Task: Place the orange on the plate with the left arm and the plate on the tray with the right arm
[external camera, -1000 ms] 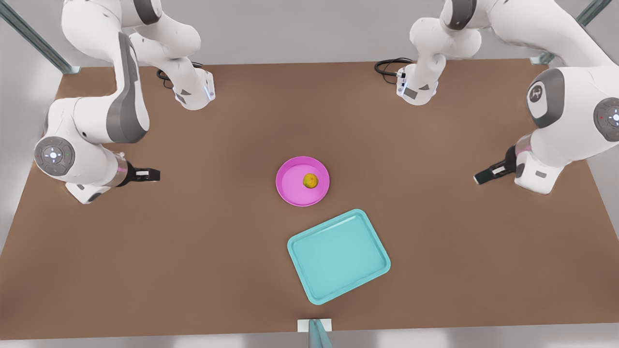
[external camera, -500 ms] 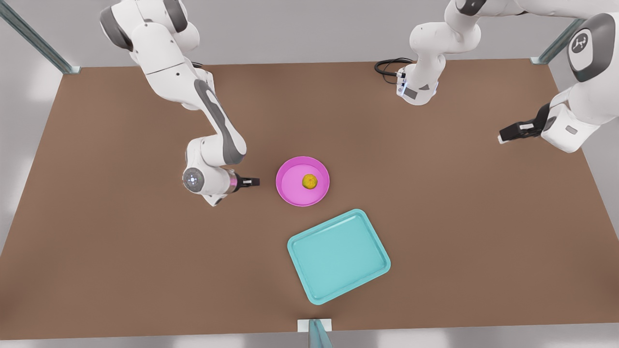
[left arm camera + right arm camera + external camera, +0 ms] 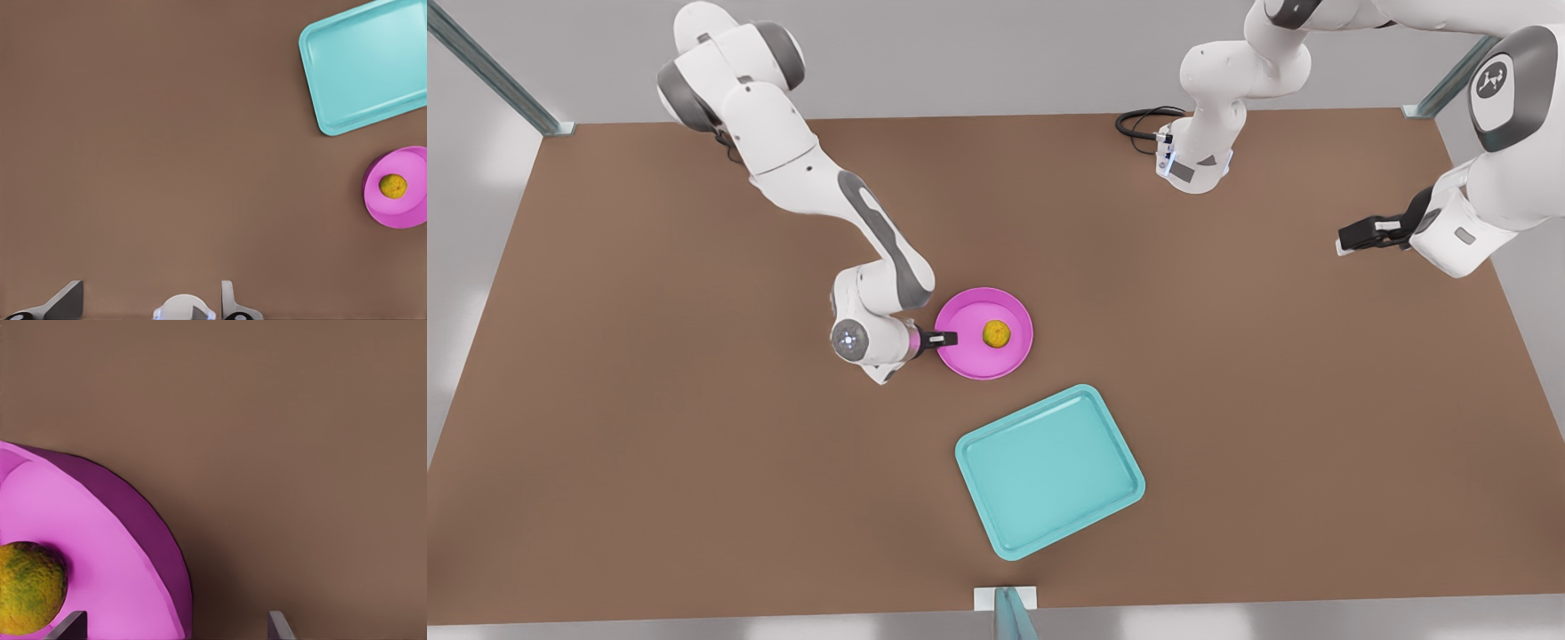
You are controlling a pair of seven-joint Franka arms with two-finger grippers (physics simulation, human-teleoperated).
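Note:
The orange (image 3: 997,333) lies inside the pink plate (image 3: 978,363) at the table's middle. The teal tray (image 3: 1049,471) sits just in front of the plate, bare. My right gripper (image 3: 947,338) is at the plate's rim on the front view's left. In the right wrist view this gripper (image 3: 173,628) is open, its fingers straddling the plate's rim (image 3: 167,573), with the orange (image 3: 27,587) just inside. My left gripper (image 3: 1352,238) hovers open far off at the front view's right. The left wrist view shows the left gripper (image 3: 148,303) well apart from the plate (image 3: 400,215), orange (image 3: 393,186) and tray (image 3: 367,63).
Both arm bases stand at the table's far edge, one with a black cable loop (image 3: 1143,123). Metal frame posts (image 3: 489,71) rise at the far corners. Bare brown tabletop (image 3: 694,489) surrounds plate and tray.
The right arm swung from the front view's left across the table to the plate's rim. The left arm lifted back toward the front view's right edge and barely moved since.

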